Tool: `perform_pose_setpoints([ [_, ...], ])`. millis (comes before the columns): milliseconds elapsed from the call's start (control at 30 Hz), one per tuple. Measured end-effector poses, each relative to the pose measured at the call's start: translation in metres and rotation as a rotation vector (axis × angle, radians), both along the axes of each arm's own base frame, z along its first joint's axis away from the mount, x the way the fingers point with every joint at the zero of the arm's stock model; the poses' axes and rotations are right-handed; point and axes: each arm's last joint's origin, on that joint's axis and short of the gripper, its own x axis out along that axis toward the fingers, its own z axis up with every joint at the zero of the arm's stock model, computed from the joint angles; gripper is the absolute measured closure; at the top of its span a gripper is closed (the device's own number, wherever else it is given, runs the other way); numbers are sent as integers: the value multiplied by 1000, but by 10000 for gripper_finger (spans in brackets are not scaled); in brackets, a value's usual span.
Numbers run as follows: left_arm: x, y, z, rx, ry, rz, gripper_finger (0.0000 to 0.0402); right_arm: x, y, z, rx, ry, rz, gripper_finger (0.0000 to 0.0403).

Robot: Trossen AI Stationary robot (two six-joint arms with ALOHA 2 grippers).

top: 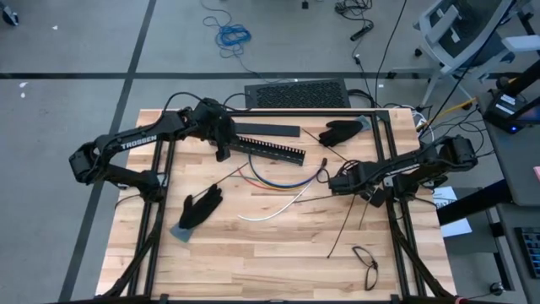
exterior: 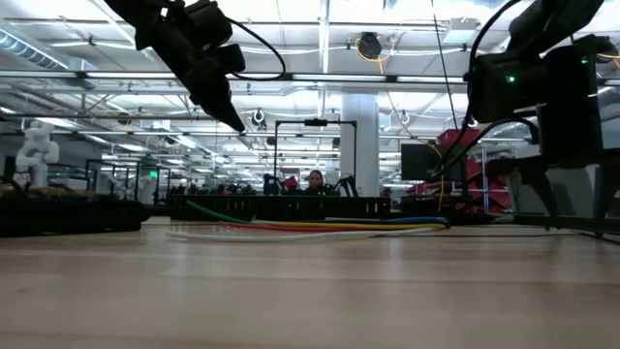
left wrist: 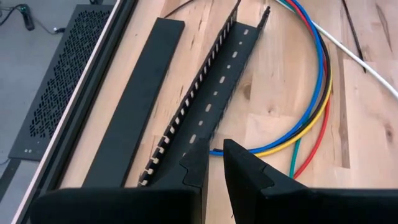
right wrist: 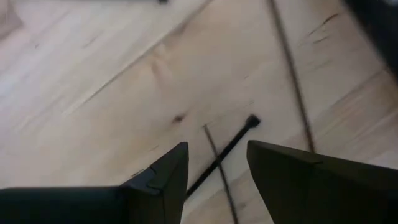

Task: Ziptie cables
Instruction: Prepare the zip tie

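**Cables loose mid-table, neither gripper holding anything**

Cables (top: pixel 274 181) lie in arcs on the table (top: pixel 253 262), just in front of the slotted bar (top: pixel 268 149). Flat black strip (top: pixel 266 129) sits behind the bar. Left gripper (left wrist: pixel 213 163) hovers over the bar's end, jaws slightly open, empty. Right gripper (right wrist: pixel 216 163) hangs over a zip tie (right wrist: pixel 225 154), jaws released. Gloves (top: pixel 201 208) (top: pixel 340 132) flank the cables.

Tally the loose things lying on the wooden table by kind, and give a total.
Gloves: 2
Slotted bar: 1
Flat black strip: 1
Bundle of coloured cables: 1
Loose zip ties: 5 that I can tell
Pair of glasses near the front corner: 1
Total: 11
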Motion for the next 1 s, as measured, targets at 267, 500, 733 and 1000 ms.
perform_pose_setpoints([
  [267,0,0,0,6,1,-5,353,-2,2,6,-15,-19,25,242],
  [500,0,0,0,8,1,-4,353,-6,12,6,36,18,52,242],
  [733,0,0,0,28,4,-21,353,-8,7,4,20,36,27,242],
  [1000,0,0,0,28,4,-21,353,-12,3,-3,10,40,14,242],
])
